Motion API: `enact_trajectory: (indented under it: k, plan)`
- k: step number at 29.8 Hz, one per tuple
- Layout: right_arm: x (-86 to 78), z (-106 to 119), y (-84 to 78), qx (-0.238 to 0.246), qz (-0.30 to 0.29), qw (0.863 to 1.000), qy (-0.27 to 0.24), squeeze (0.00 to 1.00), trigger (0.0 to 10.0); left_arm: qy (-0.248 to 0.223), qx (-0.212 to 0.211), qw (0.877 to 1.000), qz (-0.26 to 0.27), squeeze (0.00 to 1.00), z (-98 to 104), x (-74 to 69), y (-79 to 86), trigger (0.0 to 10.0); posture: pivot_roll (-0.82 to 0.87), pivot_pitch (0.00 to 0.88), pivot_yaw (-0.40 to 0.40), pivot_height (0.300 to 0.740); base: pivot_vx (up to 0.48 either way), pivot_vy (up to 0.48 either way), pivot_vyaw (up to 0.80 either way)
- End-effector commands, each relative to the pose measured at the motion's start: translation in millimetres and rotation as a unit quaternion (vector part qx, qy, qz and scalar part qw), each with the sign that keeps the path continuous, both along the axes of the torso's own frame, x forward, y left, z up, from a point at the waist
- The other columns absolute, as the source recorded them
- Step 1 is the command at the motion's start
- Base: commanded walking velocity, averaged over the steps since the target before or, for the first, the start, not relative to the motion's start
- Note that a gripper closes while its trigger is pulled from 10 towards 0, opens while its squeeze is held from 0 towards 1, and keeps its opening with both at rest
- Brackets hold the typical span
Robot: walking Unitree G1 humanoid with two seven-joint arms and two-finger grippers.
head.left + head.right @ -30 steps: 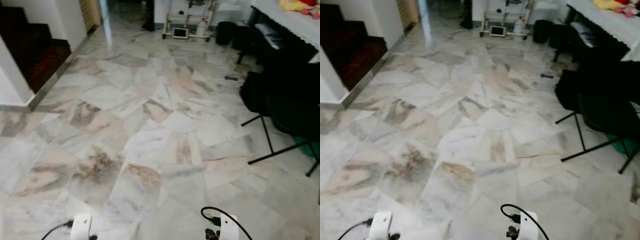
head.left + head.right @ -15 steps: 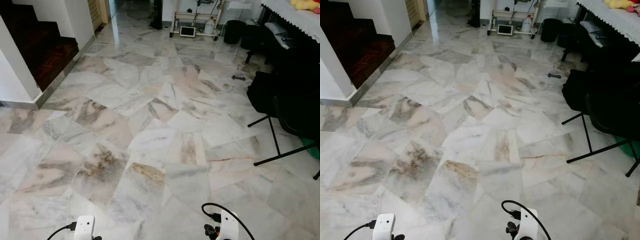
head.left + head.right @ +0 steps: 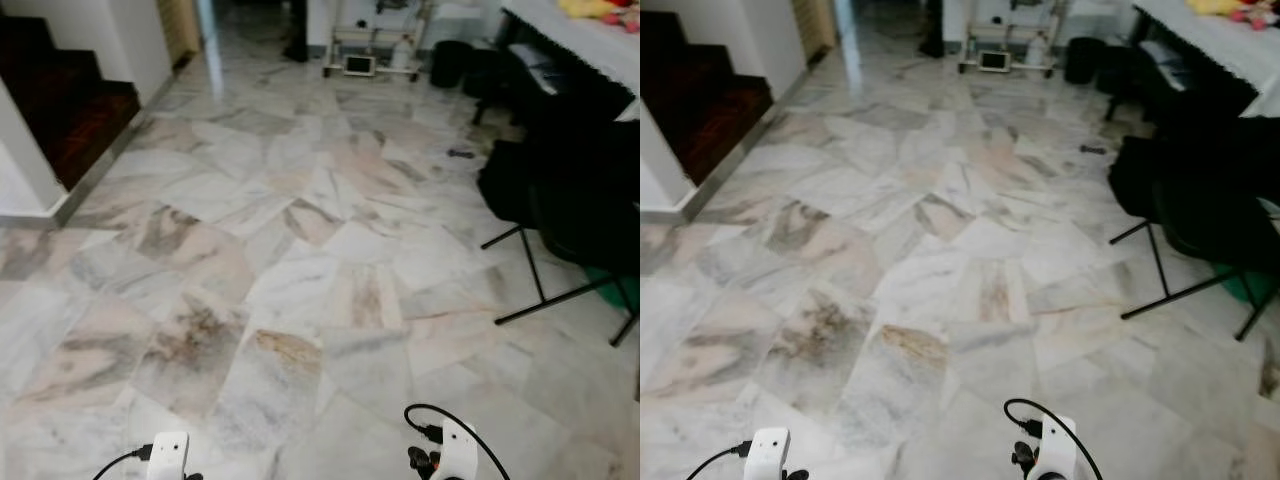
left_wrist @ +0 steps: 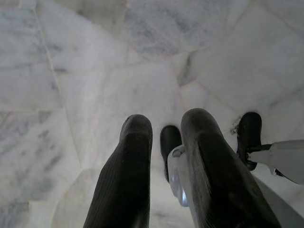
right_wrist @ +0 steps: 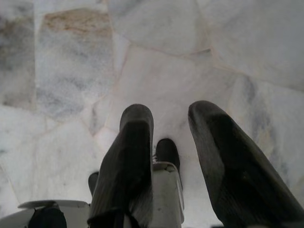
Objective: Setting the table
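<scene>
A table with a white lace-edged cloth (image 3: 585, 40) stands at the far right, with a yellow soft toy (image 3: 590, 10) on it. Both arms hang low over the marble floor (image 3: 300, 260); their white wrists (image 3: 167, 455) (image 3: 455, 450) show at the bottom edge of the eye views. In the left wrist view, my left gripper (image 4: 164, 124) points down at the floor, open, with nothing between its fingers. My right gripper (image 5: 170, 114) is also open and holds nothing, and it too points at the floor.
A black folding chair (image 3: 575, 200) stands at the right beside the table. Dark stairs (image 3: 60, 110) rise at the left behind a white wall corner. A wheeled cart (image 3: 370, 50) and a black bin (image 3: 450, 65) stand at the far end. A small dark object (image 3: 461, 154) lies on the floor.
The whole picture has swayed slightly and blurred as the camera moves. Both arms hang as before.
</scene>
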State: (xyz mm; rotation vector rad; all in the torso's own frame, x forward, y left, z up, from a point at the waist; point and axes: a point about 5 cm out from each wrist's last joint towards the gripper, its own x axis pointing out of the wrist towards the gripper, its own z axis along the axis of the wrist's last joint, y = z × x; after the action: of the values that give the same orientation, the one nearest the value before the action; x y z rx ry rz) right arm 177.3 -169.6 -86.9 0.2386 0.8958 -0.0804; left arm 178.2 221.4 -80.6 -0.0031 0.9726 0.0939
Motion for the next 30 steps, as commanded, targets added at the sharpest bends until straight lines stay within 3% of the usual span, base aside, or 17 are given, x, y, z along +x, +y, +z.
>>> enact_trajectory:
  k: [1,30]
  plan:
    - [-1.2,-0.7,0.3,0.003,-0.007,1.0,0.003,0.0,10.0,0.002,0.0,1.0,-0.001,0.0,-0.5,-1.2,0.3,10.0,0.12,0.0,-0.034,0.74,0.0,0.0,-0.66]
    - [-8.3,-4.5,7.1,-0.001,0.009,1.0,0.018,0.0,10.0,0.001,0.004,1.0,-0.011,0.0,-0.7,-1.8,0.3,10.0,0.12,0.0,-0.023,0.74,0.0,0.0,-0.66]
